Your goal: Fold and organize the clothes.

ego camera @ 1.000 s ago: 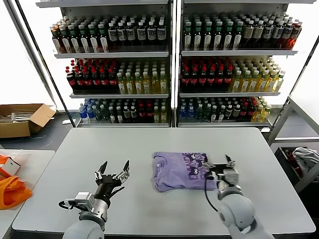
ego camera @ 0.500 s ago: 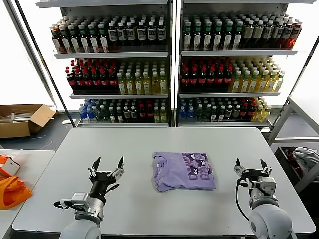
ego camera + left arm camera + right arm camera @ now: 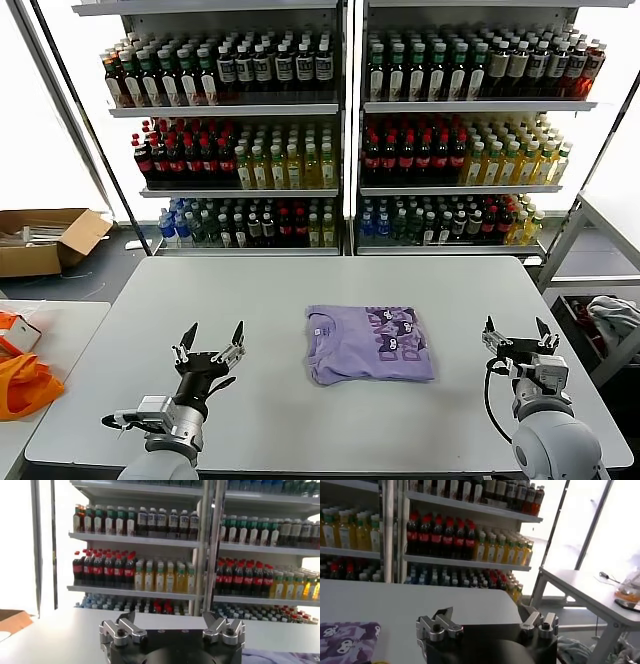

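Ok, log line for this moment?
T-shirt: folded, mid-table | left gripper: open, left of shirt, empty | right gripper: open, right of shirt, empty

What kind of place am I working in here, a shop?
Likely a shop or a mock retail setup: stocked shelves of bottled drinks behind a grey table, where a folded purple T-shirt lies.

The table (image 3: pixel 330 285) carries one obstacle only, a folded T-shirt (image 3: pixel 368 343) lying flat near its middle; bare surface runs on every side of it, widest toward the left. The left gripper (image 3: pixel 208 342) and right gripper (image 3: pixel 515 334), jaws spread, stand well apart from the shirt on either flank; the bottle shelves (image 3: pixel 345 130) stand beyond the far edge.
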You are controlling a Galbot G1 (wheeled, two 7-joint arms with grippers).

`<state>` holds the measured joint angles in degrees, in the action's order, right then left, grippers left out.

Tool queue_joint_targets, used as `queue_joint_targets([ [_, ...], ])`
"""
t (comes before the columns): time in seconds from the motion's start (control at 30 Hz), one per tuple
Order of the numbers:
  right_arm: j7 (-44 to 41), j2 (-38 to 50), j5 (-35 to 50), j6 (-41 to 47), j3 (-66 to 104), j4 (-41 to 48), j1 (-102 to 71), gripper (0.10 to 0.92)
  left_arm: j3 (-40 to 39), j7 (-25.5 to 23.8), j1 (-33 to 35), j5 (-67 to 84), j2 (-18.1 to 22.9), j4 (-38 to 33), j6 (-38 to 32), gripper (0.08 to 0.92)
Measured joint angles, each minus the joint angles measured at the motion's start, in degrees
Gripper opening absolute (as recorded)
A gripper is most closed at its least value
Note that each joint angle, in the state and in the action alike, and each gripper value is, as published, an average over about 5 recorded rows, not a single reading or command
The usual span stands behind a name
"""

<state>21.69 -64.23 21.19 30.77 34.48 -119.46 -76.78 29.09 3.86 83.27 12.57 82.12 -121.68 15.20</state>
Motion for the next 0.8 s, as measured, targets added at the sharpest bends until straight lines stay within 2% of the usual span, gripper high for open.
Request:
queue_joint_targets([
  [0.2,0.0,-0.2,-0.1,0.0,0.0,-0.3,0.0,0.823,0.4,-0.6,1.6,-0.8,1.2,-1.2,-0.6,0.823],
  [0.8,-0.1,-1.7,-1.2,-0.5,-0.2,-1.7,-2.1,0.823,0.7,-1.0,3.7,-0.2,0.9,-3.7,-0.7,0.823],
])
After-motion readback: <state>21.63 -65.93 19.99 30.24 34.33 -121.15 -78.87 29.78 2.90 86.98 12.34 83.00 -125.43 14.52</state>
